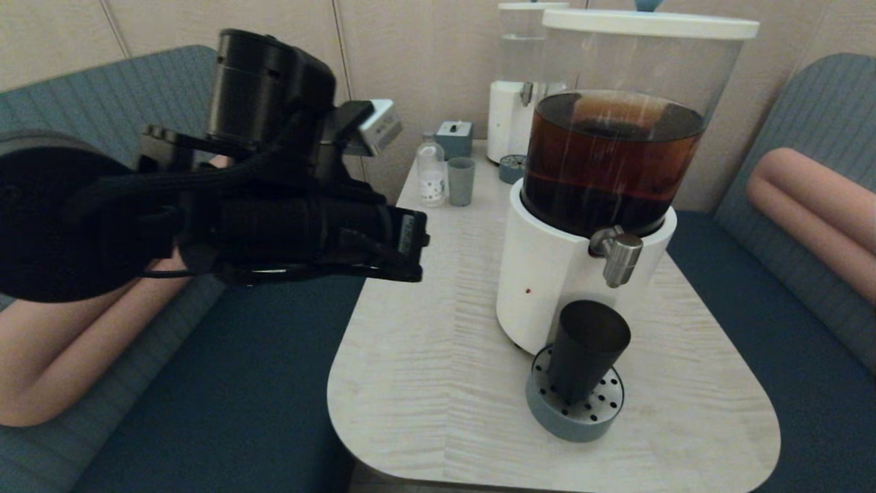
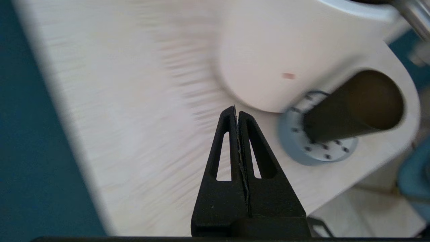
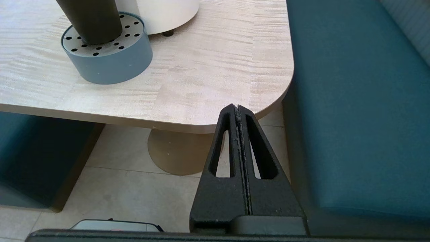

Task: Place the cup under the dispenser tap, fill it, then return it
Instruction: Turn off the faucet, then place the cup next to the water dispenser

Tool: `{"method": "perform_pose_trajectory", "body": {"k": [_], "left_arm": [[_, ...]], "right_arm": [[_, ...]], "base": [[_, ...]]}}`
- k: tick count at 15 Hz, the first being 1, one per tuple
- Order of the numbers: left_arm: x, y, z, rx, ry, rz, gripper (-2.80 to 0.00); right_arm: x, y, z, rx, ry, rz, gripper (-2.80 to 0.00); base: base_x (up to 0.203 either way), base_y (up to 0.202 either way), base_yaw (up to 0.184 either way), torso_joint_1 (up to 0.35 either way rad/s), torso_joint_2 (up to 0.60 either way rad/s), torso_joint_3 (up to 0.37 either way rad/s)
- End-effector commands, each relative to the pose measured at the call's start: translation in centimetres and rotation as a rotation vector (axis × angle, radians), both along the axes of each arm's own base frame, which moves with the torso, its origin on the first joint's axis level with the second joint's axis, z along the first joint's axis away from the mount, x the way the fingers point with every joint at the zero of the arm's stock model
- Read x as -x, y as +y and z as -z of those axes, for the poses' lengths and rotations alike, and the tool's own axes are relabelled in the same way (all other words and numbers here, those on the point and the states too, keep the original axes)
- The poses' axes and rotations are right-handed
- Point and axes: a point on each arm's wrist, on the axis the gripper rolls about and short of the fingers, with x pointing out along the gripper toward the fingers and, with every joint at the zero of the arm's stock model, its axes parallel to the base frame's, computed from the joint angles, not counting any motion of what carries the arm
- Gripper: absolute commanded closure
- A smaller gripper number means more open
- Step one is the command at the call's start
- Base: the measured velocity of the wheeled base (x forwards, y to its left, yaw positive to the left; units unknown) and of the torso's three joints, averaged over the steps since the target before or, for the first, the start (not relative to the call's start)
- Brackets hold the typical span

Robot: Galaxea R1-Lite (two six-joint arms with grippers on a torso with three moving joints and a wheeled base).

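The dark tapering cup (image 1: 587, 349) stands upright on a round grey-blue perforated drip tray (image 1: 575, 418), directly below the steel elbow tap (image 1: 619, 257) of the white-based dispenser (image 1: 547, 287) with brown liquid in its tank. No stream shows from the tap. My left gripper (image 1: 414, 239) hovers over the table's left side, well left of the cup, shut and empty. In the left wrist view the shut left gripper (image 2: 236, 112) points toward the dispenser base, with the cup (image 2: 352, 107) off to one side. My right gripper (image 3: 238, 108) is shut and empty, low beside the table's near corner.
At the table's back stand a small grey-green cup (image 1: 460, 181), a clear bottle (image 1: 431, 171), a small grey box (image 1: 454, 139) and a second, clear-liquid dispenser (image 1: 520, 89). Blue benches with pink cushions (image 1: 814, 205) flank the light wooden table (image 1: 424, 356).
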Motion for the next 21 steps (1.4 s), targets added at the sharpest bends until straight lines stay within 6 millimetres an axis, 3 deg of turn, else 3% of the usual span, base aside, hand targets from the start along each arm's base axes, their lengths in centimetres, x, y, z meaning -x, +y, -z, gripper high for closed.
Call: {"method": "perform_pose_trajectory", "body": {"k": [1,4,7,13,15,18,21], "left_arm": [[1.8,5.2,-2.5,0.063,-0.063,-0.108,0.0],[5.5,10.0,-5.3,0.2,-0.134,-0.092,0.0],[10.0,12.2,-6.3,0.293,-0.195,0.029,0.0],[13.9,13.3,-0.9,0.349,-0.334,0.175,0.0],[14.9,13.6,1.8,0.354,-0.347,0.228,0.0],[15.5,13.7,5.1,0.359,-0.389,0.325,0.0],[14.1,13.8,5.6,0.368,-0.36,0.315,0.0]], "right_arm": [[0.0,0.0,0.0,0.0,0.002,0.0,0.0],[0.0,0.0,0.0,0.0,0.001,0.0,0.0],[0.0,0.0,0.0,0.0,0.002,0.0,0.0],[0.0,0.0,0.0,0.0,0.001,0.0,0.0],[0.0,0.0,0.0,0.0,0.001,0.0,0.0],[0.0,0.0,0.0,0.0,0.001,0.0,0.0],[0.0,0.0,0.0,0.0,0.002,0.0,0.0]], "base": [[0.0,0.0,0.0,0.0,0.0,0.0],[0.0,0.0,0.0,0.0,0.0,0.0],[0.0,0.0,0.0,0.0,0.0,0.0],[0.0,0.0,0.0,0.0,0.0,0.0],[0.0,0.0,0.0,0.0,0.0,0.0],[0.0,0.0,0.0,0.0,0.0,0.0],[0.0,0.0,0.0,0.0,0.0,0.0]]}}
